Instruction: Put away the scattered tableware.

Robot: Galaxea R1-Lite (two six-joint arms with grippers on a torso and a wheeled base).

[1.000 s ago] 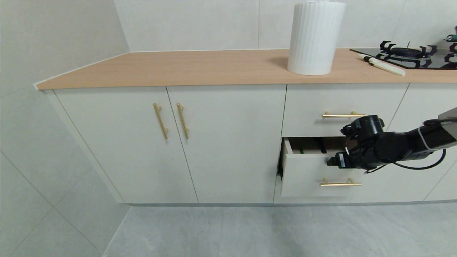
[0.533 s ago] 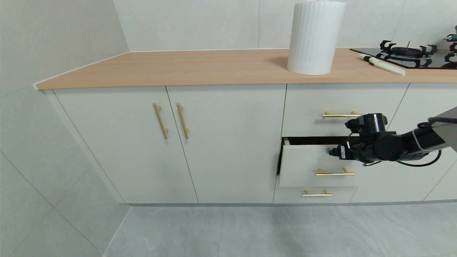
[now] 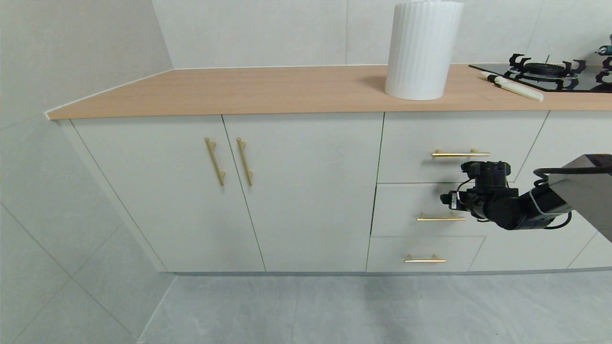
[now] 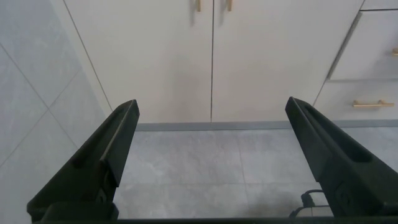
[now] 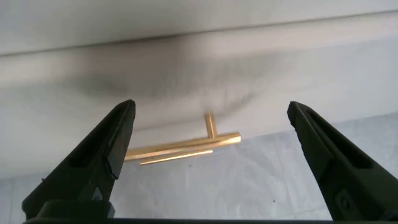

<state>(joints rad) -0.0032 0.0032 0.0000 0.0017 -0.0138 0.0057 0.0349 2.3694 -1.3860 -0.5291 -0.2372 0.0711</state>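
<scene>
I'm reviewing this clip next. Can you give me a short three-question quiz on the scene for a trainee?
1. True or false: the right gripper sits in front of the middle drawer with its fingers open.
2. What lies on the countertop at the edge of the hob? A. a pale utensil; B. a stack of plates; C. a red mug.
3. How many gold handles show on the cabinet fronts in the head view?

Key: 1 true; 2 A; 3 five (two on the doors, three on the drawers).
</scene>
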